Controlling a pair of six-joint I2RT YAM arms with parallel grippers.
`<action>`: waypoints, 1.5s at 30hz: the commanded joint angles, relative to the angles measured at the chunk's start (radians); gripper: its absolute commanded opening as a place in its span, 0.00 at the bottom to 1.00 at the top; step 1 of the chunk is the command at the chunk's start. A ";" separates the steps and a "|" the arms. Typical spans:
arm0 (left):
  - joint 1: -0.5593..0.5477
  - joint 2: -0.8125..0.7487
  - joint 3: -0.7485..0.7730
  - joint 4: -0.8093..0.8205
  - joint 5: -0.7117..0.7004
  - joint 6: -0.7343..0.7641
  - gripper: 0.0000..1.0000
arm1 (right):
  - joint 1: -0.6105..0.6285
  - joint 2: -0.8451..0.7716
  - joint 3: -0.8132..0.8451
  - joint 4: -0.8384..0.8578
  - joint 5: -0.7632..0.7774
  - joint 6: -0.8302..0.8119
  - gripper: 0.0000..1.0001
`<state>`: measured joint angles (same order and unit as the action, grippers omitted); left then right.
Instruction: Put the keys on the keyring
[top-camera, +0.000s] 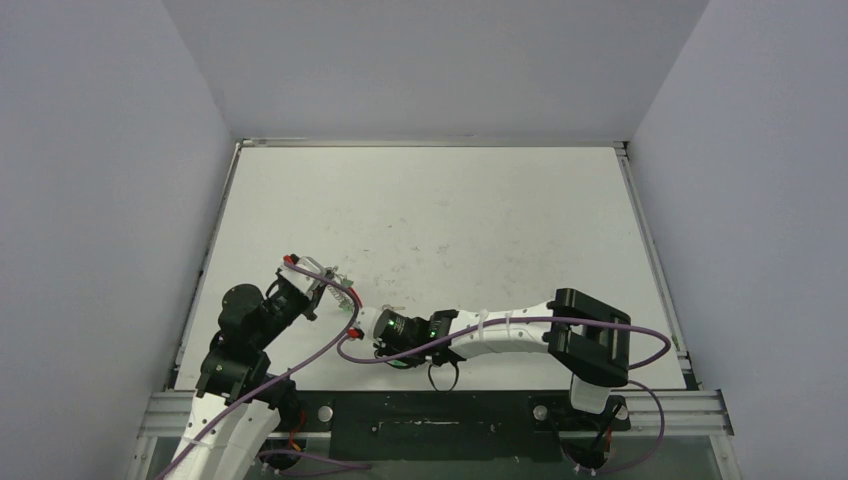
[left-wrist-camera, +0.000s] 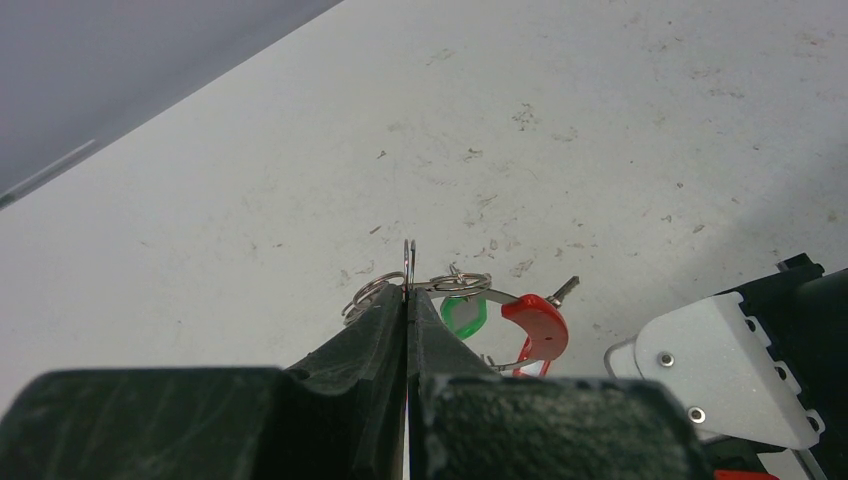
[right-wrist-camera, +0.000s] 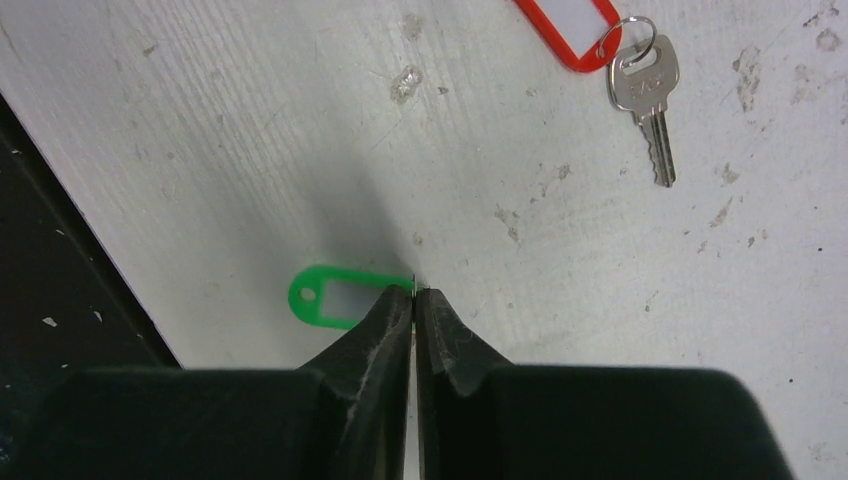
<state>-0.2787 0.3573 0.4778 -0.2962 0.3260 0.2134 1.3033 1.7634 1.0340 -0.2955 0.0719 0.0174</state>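
While the left gripper (left-wrist-camera: 408, 296) has its jaws clamped on a small loop of the keyring (left-wrist-camera: 535, 325) over the counter's (top-camera: 450, 210) near-left corner, the right gripper (right-wrist-camera: 415, 296) has its jaws together at a green tag's (right-wrist-camera: 335, 298) end by the near edge. Whether they pinch it I cannot tell. A red-tagged key (right-wrist-camera: 645, 85) lies nearby.

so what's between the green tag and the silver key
just bare, scuffed table between the green tag and the silver key, seen in the right wrist view
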 joint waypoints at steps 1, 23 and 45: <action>0.007 -0.008 0.010 0.062 0.026 -0.009 0.00 | 0.003 -0.017 0.036 -0.010 0.035 0.007 0.01; 0.006 0.082 -0.021 0.277 0.296 -0.037 0.00 | -0.340 -0.448 -0.220 0.127 -0.280 0.147 0.00; -0.248 0.310 -0.095 0.570 0.345 -0.102 0.00 | -0.516 -0.578 -0.157 0.049 -0.505 0.128 0.00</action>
<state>-0.4614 0.6365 0.3897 0.1871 0.7124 0.0898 0.7860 1.2041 0.8112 -0.2432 -0.4088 0.1883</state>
